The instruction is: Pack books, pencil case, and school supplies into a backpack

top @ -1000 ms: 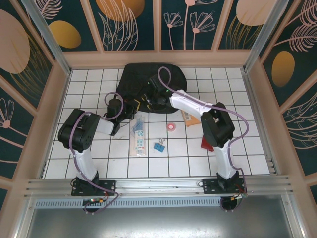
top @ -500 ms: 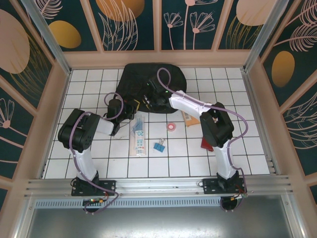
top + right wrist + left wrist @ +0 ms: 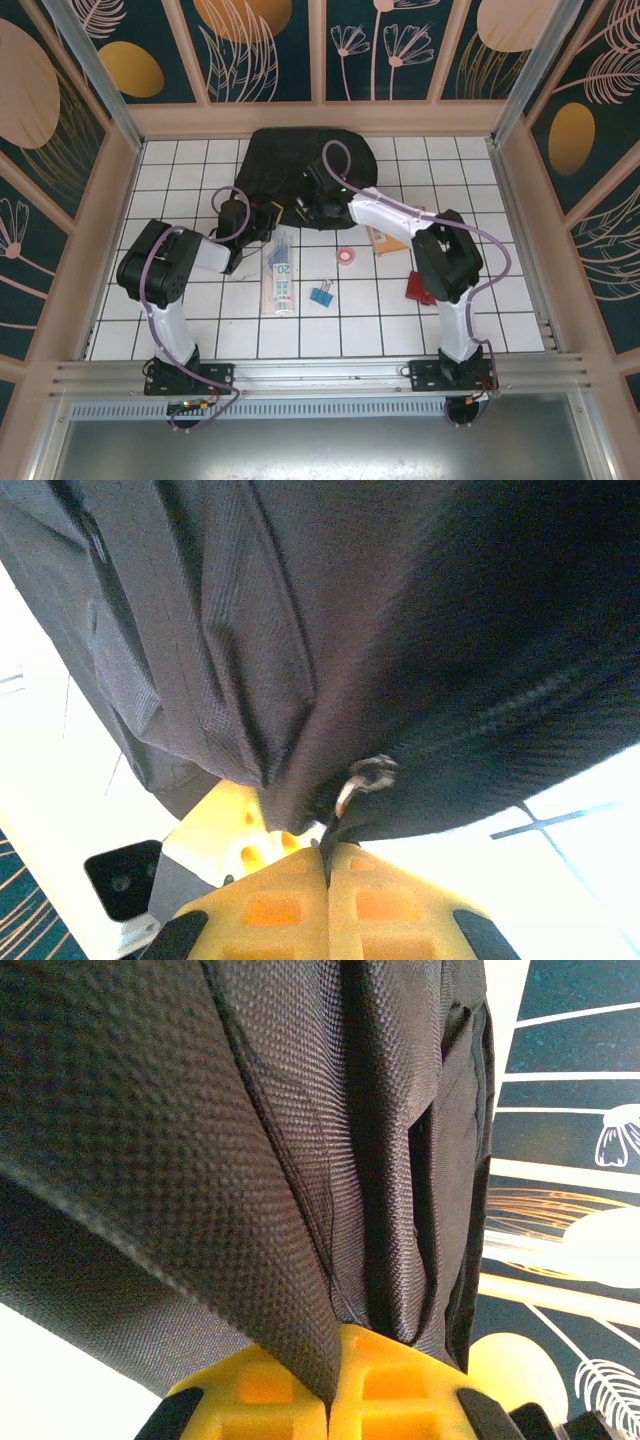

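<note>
Left claw is clenched on a fold of the backpack at its near-left edge, same as a second ago, so that's your anchor. Right claw is the change: partly open a second ago, now pinched tight on the bag's near edge, just below a small metal zip pull. I can't tell whether it has the pull's tab or only cloth. You now hold the bag at two spots, which reads as the opening step; nothing is packed yet. The backpack sits at the far middle of the table. It's black woven fabric, slack and creased, so expect it to sag when you pull. Everything else lies on the tiles nearer you: pencil case, blue binder clip, pink disc, orange-brown book partly under the right arm, and dark red book beside that arm's elbow.
</note>
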Robot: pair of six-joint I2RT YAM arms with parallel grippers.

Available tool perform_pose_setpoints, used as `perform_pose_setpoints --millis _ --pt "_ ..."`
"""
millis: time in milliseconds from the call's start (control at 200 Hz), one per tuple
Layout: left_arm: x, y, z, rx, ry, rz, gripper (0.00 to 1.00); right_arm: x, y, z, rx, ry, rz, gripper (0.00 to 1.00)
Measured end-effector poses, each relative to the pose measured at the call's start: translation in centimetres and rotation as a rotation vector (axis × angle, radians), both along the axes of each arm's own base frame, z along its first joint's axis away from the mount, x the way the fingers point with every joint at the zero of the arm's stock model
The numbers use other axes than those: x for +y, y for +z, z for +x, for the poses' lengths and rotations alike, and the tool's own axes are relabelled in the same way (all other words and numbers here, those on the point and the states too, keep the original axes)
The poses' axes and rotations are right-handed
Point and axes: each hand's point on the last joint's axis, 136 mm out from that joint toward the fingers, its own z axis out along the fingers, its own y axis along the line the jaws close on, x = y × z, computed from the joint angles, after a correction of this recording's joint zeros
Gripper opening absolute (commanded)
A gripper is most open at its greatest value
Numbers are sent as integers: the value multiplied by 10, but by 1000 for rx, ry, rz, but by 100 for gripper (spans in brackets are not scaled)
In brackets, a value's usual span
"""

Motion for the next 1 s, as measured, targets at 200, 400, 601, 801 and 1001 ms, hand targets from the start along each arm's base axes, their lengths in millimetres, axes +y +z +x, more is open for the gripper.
perform_pose_setpoints --millis 200,400,601,801,1001 --pt "0 0 -1 -1 -4 14 0 -30 16 6 -42 -46 19 0" --pt "3 -1 -2 8 -4 33 0 -45 15 6 -53 -50 8 0" --pt "10 1 -3 14 2 61 0 -61 14 8 -72 -54 -7 0" --pt "16 1 -3 18 18 91 0 -78 30 16 -130 -45 -20 0" --pt "22 0 -3 24 29 125 0 -87 29 20 -159 -3 -63 0"
